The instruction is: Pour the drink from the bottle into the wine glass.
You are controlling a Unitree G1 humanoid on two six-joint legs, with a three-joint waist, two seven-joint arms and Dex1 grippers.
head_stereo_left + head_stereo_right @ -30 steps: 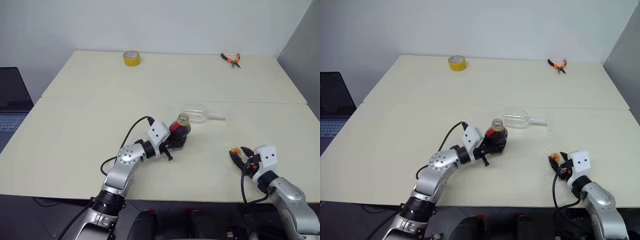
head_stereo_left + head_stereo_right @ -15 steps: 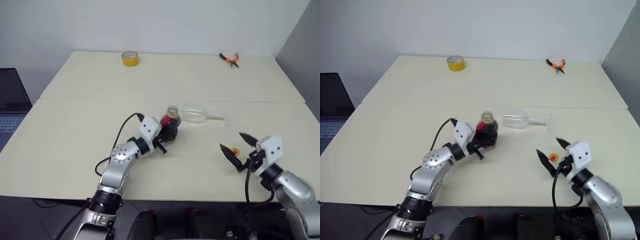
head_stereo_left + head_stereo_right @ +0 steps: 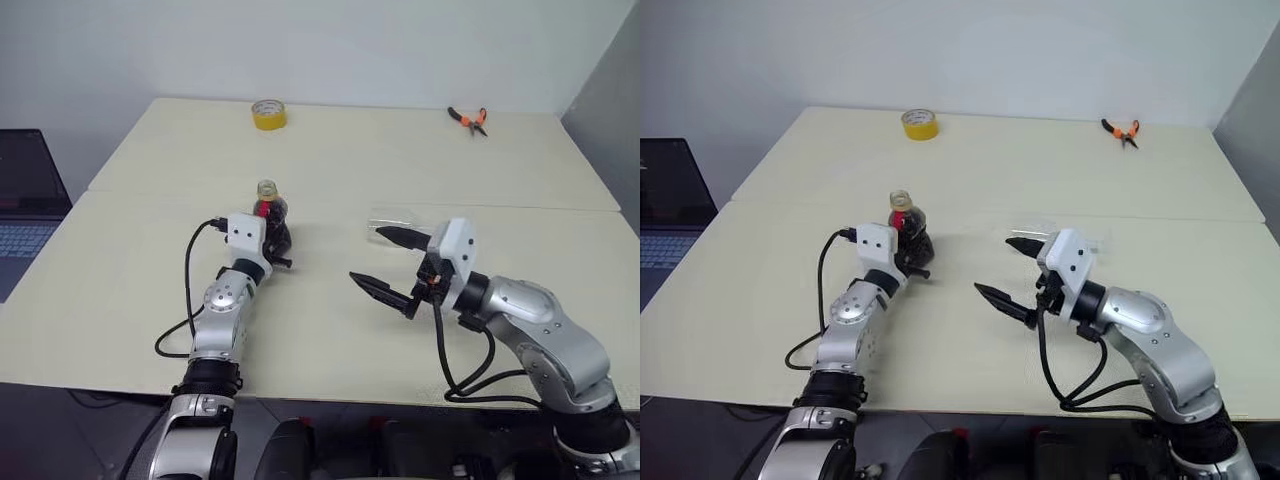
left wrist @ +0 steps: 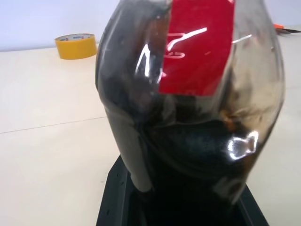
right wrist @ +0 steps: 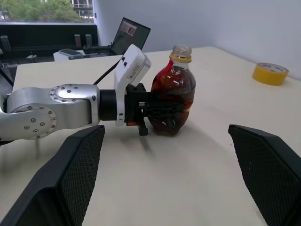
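The bottle [image 3: 268, 207] stands upright on the table, left of centre. It holds dark drink [image 5: 171, 101], has a red label, and its neck is uncapped with a yellow ring. My left gripper [image 3: 275, 236] is shut on the bottle's lower body from the near side. In the left wrist view the bottle [image 4: 188, 117] sits between the fingers. The wine glass [image 3: 387, 217] lies on its side right of centre, partly hidden behind my right gripper [image 3: 386, 263]. That gripper hangs open wide and empty above the table, pointing left toward the bottle.
A yellow tape roll [image 3: 267, 113] lies at the table's far edge, and orange-handled pliers [image 3: 466, 119] at the far right. A laptop [image 3: 22, 195] sits off the table's left side. A seam crosses the table behind the bottle.
My left gripper carried the bottle left and farther away, setting it upright. My right gripper opened wide, rose and swung left in front of the wine glass.
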